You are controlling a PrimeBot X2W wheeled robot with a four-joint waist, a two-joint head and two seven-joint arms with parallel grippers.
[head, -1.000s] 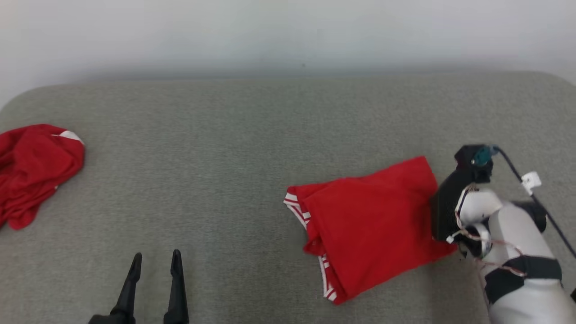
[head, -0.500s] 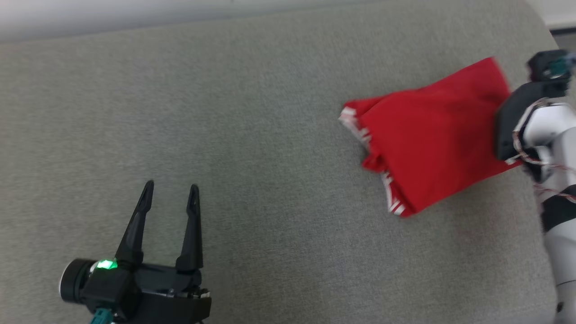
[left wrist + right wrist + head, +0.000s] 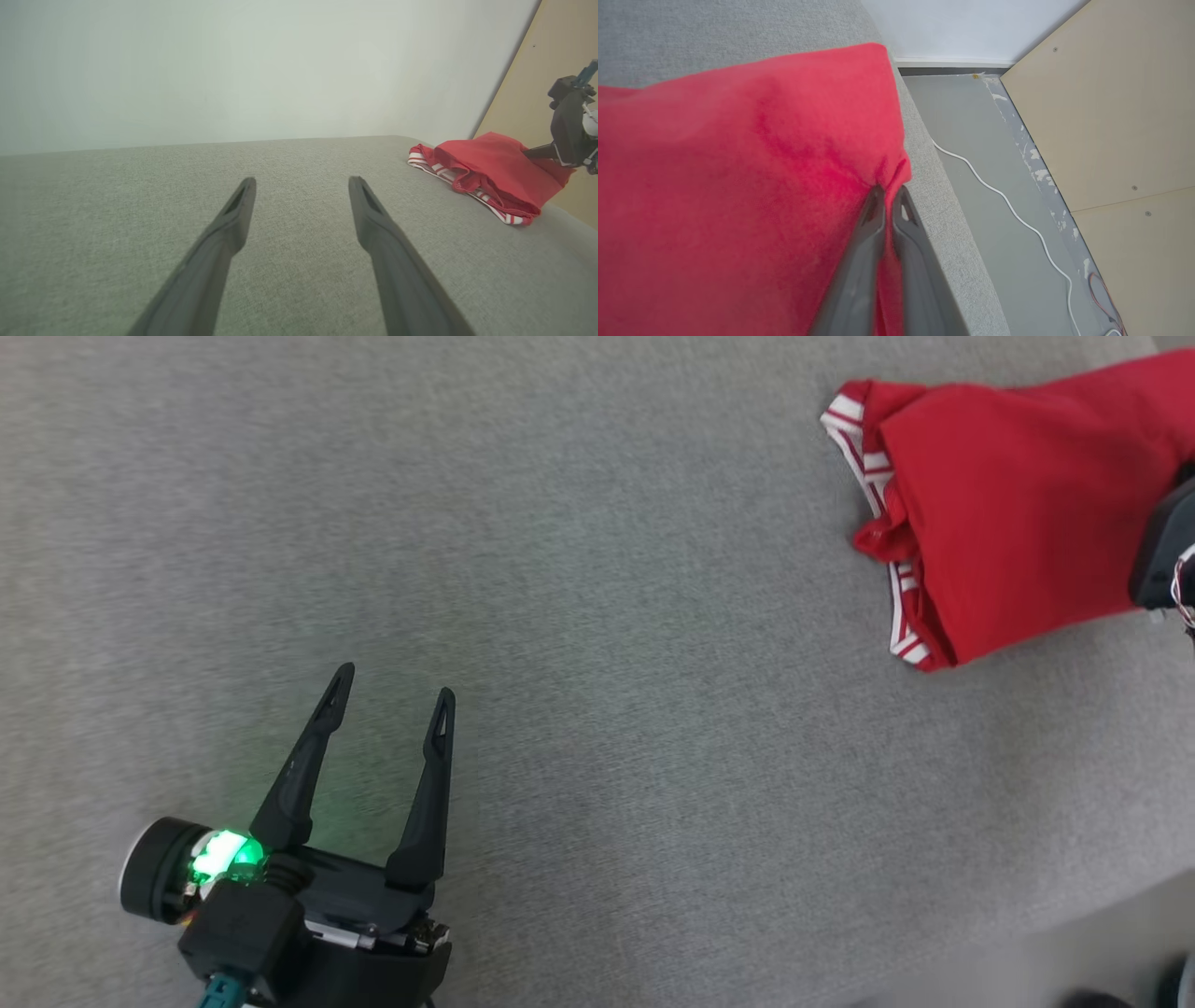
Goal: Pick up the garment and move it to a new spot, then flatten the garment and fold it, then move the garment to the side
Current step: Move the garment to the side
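Head view: folded red garment [image 3: 1018, 504] lies at the far right of the grey cushion [image 3: 560, 569], long axis roughly left to right. Right gripper [image 3: 889, 191] pinches its right edge; left gripper [image 3: 396, 681] stands wide, well apart.

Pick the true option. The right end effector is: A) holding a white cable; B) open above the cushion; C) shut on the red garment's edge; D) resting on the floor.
C: the right end effector is pinched shut on the red garment at its edge.
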